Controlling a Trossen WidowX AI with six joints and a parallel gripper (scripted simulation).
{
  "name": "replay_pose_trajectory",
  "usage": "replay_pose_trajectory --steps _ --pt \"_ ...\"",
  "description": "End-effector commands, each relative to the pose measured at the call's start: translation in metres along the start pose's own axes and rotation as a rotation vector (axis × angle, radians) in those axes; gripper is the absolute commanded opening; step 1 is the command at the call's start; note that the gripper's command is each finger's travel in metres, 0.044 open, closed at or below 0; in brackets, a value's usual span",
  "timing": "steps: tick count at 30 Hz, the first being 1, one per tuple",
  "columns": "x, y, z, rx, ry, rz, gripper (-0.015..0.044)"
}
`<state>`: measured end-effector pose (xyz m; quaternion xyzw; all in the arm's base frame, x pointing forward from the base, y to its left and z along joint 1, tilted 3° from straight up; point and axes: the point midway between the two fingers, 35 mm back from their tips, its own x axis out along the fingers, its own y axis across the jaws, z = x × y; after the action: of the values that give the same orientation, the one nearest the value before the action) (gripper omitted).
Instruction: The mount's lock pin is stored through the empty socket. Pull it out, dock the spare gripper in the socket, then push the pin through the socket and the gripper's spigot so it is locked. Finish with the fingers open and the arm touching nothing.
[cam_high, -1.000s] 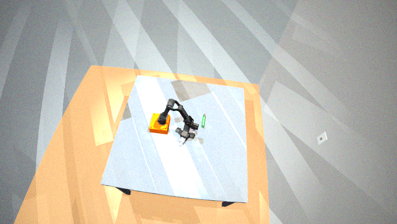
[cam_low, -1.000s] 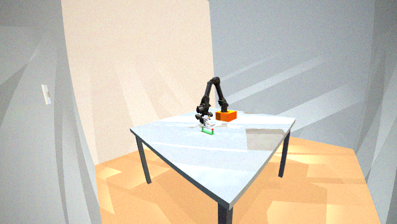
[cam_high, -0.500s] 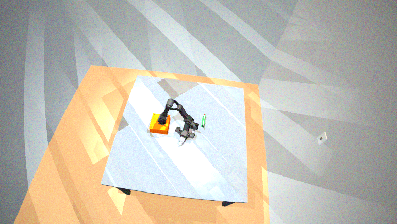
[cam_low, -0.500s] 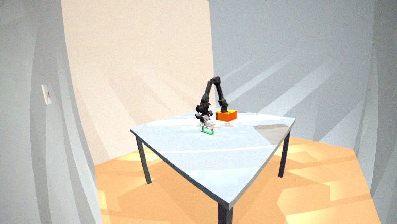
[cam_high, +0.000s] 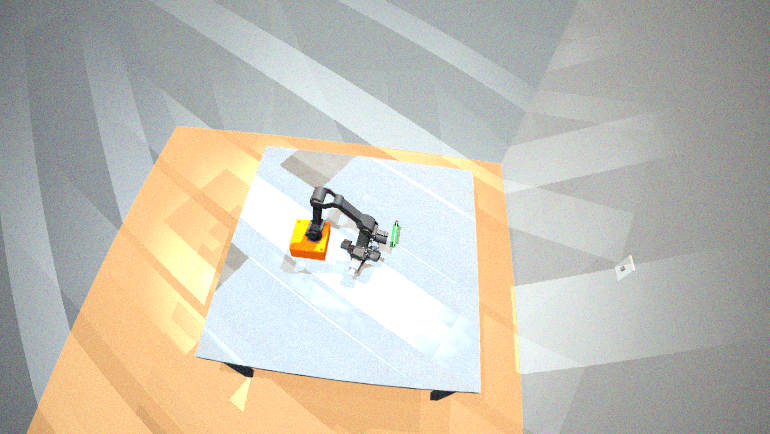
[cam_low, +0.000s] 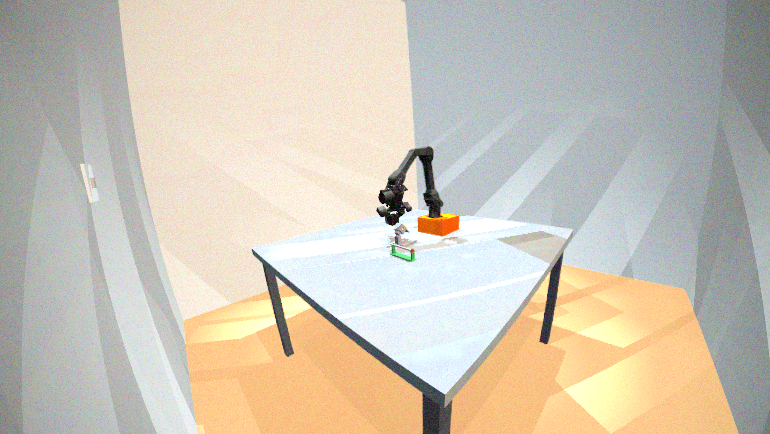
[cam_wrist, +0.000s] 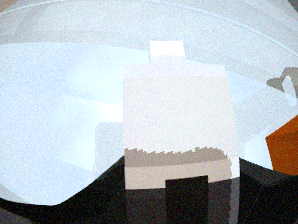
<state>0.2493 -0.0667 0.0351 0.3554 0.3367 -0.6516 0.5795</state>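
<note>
My gripper (cam_high: 356, 260) (cam_wrist: 170, 156) is shut on the spare gripper (cam_high: 353, 267) (cam_wrist: 175, 110), a pale block with a narrow spigot at its far end and a dark part nearest my wrist. Whether it touches the table cannot be told. A thin pale rod with a red end (cam_high: 397, 221) (cam_low: 412, 250), which looks like the lock pin, lies across the posts of a small green rack (cam_high: 394, 239) (cam_low: 403, 256). A small grey upright piece (cam_low: 400, 230), possibly the mount, shows under and in front of my gripper in the exterior view; its socket cannot be made out.
The orange base block (cam_high: 308, 242) (cam_low: 438, 225) (cam_wrist: 285, 147) carries the arm, which arches over to the work area. The green rack stands beside my wrist, on the side away from the base. The pale table (cam_high: 323, 328) (cam_low: 458, 291) is streaked with glare and shadows.
</note>
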Motion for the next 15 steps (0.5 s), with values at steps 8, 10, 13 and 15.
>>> replay_pose_trajectory --steps 8,10,13,15 --pt "-0.033 -0.003 0.020 0.010 -0.003 0.011 0.0000" --pt "-0.027 -0.004 0.016 0.004 0.001 0.007 0.0000" --pt "-0.027 -0.004 0.016 0.004 0.001 0.007 0.0000" --pt "-0.027 -0.004 0.016 0.004 0.001 0.007 0.0000"
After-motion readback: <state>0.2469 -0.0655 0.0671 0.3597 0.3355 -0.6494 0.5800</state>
